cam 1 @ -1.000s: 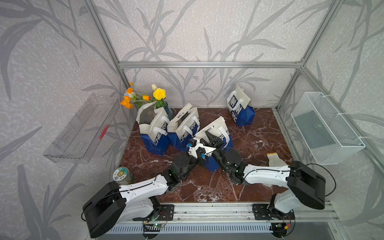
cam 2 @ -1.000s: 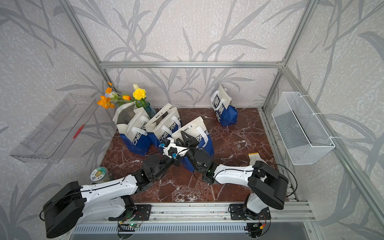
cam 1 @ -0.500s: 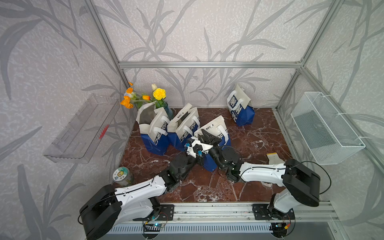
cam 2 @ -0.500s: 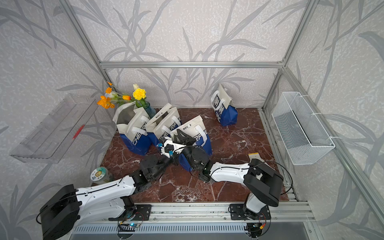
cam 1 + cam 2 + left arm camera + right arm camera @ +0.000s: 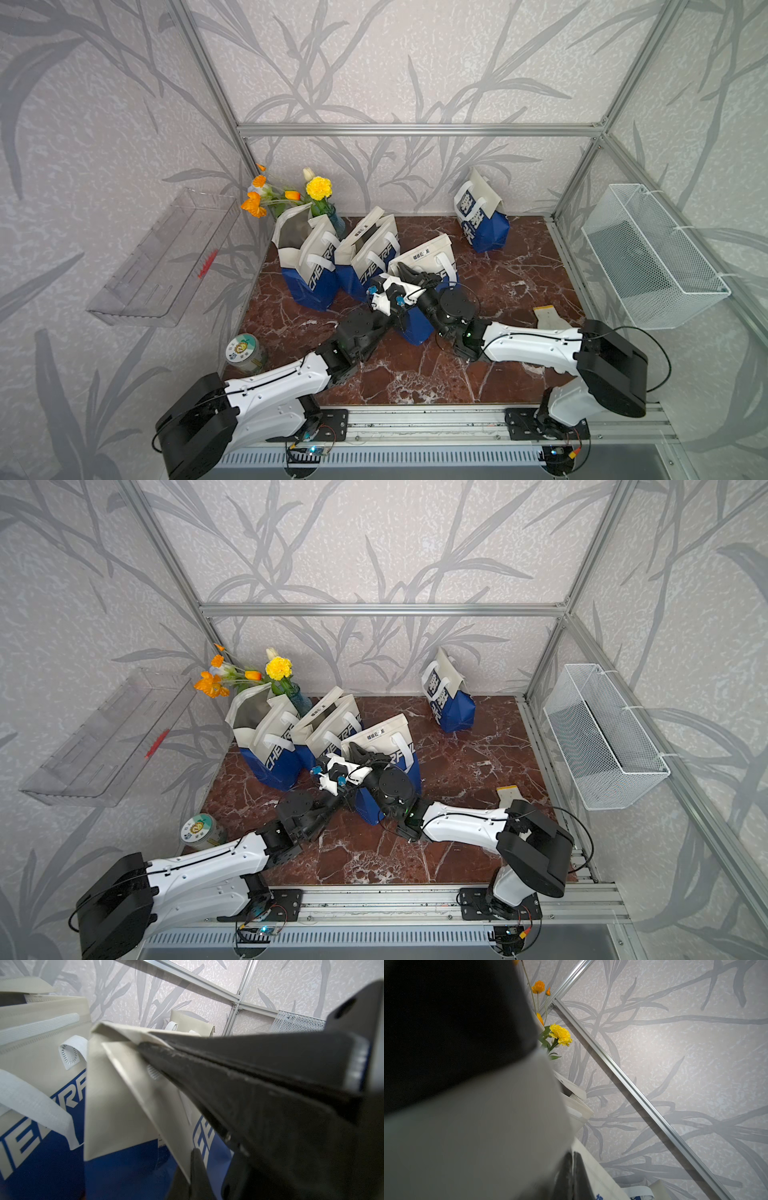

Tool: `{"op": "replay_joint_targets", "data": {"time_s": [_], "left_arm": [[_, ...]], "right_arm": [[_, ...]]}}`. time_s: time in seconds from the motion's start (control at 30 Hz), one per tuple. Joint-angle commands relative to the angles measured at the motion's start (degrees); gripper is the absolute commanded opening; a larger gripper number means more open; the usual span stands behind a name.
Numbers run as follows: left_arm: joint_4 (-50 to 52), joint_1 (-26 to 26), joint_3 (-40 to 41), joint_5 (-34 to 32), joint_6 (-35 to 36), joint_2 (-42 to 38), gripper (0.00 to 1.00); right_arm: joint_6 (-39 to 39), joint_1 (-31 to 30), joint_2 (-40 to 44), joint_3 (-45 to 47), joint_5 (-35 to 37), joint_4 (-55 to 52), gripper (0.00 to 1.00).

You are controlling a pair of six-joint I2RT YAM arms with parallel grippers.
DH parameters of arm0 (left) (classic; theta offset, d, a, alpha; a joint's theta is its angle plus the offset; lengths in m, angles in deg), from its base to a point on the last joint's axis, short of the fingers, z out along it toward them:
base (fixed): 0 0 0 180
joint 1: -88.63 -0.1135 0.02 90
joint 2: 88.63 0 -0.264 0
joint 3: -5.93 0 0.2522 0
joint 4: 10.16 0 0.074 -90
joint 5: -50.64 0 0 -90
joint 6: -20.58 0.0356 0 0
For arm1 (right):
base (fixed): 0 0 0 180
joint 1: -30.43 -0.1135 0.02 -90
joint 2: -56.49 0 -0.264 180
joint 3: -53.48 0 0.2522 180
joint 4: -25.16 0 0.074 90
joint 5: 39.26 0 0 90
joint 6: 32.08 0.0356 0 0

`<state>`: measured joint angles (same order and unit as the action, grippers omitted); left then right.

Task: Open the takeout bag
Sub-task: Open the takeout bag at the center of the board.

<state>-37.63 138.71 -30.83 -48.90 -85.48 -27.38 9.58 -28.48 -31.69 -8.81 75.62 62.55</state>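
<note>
**Item: takeout bag, beige over blue, at table ctr., upright, mouth judged not yet spread.**

Loc.: last in a bag row running to 10 o'clock, with the neighbouring bag just beside. Orient.: mouth up; long axis of rim approx. 8–2 o'clock; printed face turned to 5 o'clock. Handling (est.): light, soft, easily creased, likely tipped or dragged if pulled from one side only; best taken at opposite rim edges. Left gripper: closed, the flap pinched between its jaws. Right gripper: closed at the rear rim, fabric apparently pinched, contact partly hidden.
</note>
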Motion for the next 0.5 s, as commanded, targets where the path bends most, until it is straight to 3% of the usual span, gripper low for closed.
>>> {"op": "replay_joint_targets", "data": {"time_s": [0.0, 0.3, 0.47], "left_arm": [[-3.37, 0.63, 1.34, 0.77, 2.01, 0.15, 0.0], [-3.85, 0.55, 2.04, -1.44, 0.14, 2.7, 0.0], [-1.65, 0.36, 1.87, -5.49, -4.81, 4.62, 0.0]], "right_arm": [[2.14, 1.9, 2.29, -1.63, 3.29, -4.7, 0.0], [5.1, 2.99, 6.99, -3.46, 5.52, -13.65, 0.0], [5.01, 3.67, 9.89, -5.11, 6.7, -18.49, 0.0]]}}
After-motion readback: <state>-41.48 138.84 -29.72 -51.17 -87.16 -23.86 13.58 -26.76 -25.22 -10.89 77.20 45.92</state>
